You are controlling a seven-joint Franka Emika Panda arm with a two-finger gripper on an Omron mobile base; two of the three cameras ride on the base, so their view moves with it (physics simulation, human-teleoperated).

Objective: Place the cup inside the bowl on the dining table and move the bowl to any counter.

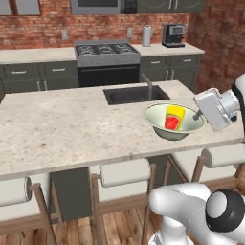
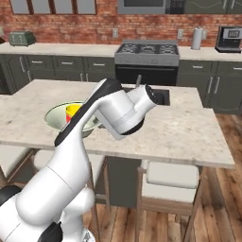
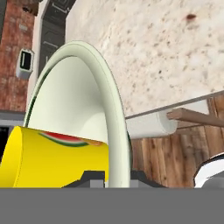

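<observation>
Bowl: the bowl [image 1: 175,122] is seen near the tabletop's [image 1: 72,127] stool-side edge, just in front of the black sink [image 1: 135,94], tilted and seemingly raised off the stone (contact with the stone cannot be told).
Cup: the cup [image 1: 174,117] is held inside the bowl, leaning against its inner wall, red patch outward.
Hand: the hand [image 3: 114,178] is pinched on the bowl's cream rim at the side away from the sink; one finger [image 3: 94,177] is placed inside, by the cup, the other outside.
Cup and hand: the cup lies just beside the inner finger, within the bowl.
Stools: cushioned stools [image 1: 125,172] are tucked beneath the tabletop's edge below the bowl.
</observation>
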